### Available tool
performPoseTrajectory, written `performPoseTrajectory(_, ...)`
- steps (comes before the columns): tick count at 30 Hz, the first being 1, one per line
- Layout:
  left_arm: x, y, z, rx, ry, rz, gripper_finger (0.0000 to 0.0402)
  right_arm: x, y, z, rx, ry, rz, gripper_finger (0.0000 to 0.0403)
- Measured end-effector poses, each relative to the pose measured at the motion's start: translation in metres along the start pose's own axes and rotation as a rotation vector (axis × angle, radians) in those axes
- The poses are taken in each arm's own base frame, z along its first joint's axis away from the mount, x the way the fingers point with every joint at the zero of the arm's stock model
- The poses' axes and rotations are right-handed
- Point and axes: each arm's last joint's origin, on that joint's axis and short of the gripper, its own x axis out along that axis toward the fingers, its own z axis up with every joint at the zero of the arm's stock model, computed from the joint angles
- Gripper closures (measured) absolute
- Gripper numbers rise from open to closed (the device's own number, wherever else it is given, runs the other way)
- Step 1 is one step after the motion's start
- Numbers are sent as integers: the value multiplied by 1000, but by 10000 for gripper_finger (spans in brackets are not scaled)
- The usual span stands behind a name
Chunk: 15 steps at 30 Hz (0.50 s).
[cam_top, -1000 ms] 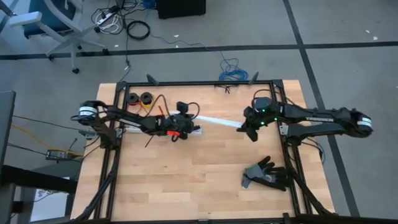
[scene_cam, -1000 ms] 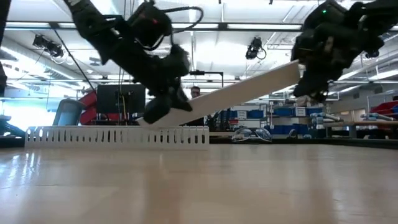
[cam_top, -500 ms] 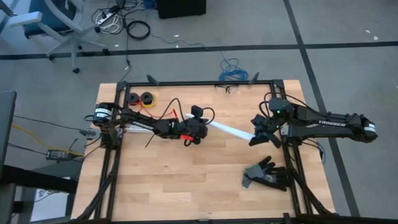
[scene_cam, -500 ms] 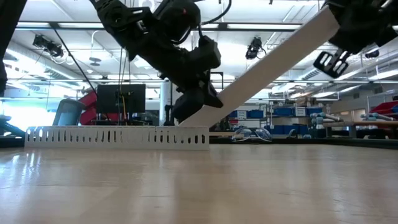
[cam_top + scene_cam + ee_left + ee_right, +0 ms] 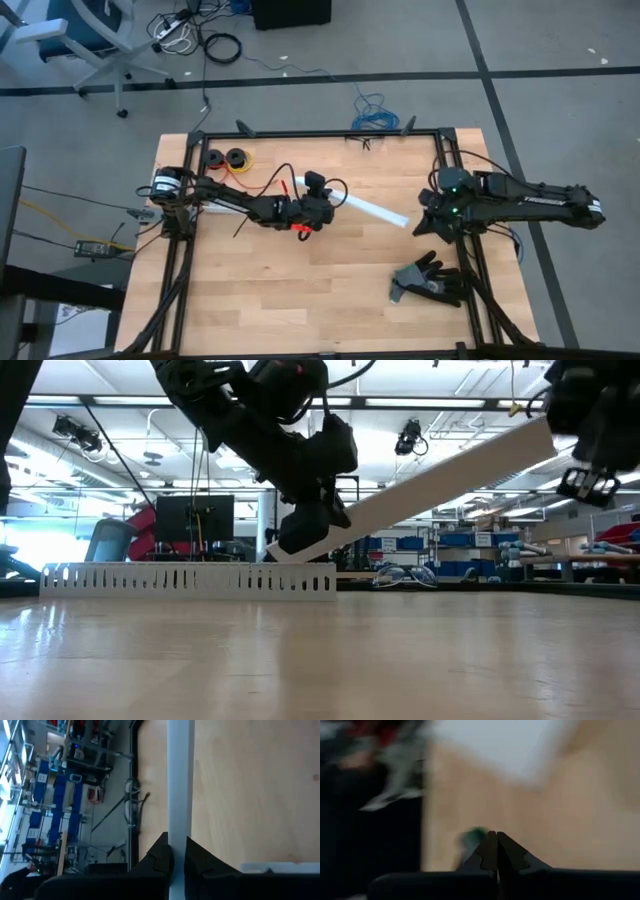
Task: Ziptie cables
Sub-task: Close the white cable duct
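My left gripper is shut on one end of a long flat white strip over the middle of the table. The strip slants up toward the table's right edge. My right gripper hangs shut and holds nothing at the right edge, a little beyond the strip's free end. The cables, red and orange-yellow wires, lie at the far left behind my left arm. A thin black ziptie lies on the wood near it. A white slotted duct rests on the table below my left arm. My left gripper pinches the strip's left end between its two fingers. The fingers come from the table's left, tipped a little down, and lie along the strip. The strip is lifted, its held end low just above the slotted duct, its other end high and free.
A black glove lies at the near right. Two small wire spools stand at the far left, and safety glasses at the far edge. A black frame borders the table. Bare wood fills the near half.
My left gripper has carried the strip toward the table's right, then kept still. My right gripper has drawn back toward the right edge, off the strip's right end, which now stands free and hangs lower than half a second ago.
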Motion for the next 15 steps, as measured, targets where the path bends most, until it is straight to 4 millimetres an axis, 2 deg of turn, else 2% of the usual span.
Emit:
performPoseTrajectory(8, -11, -12, 12, 76, -46, 10, 379, -12, -15, 3, 30, -219, -405, 403)
performPoseTrajectory(12, -11, -24, 18, 159, -59, 40, 379, -12, -25, 12, 92, -269, -472, 403)
performPoseTrajectory(15, -10, -30, 27, 195, -56, 70, 379, -8, -32, 24, 130, -281, -454, 402)
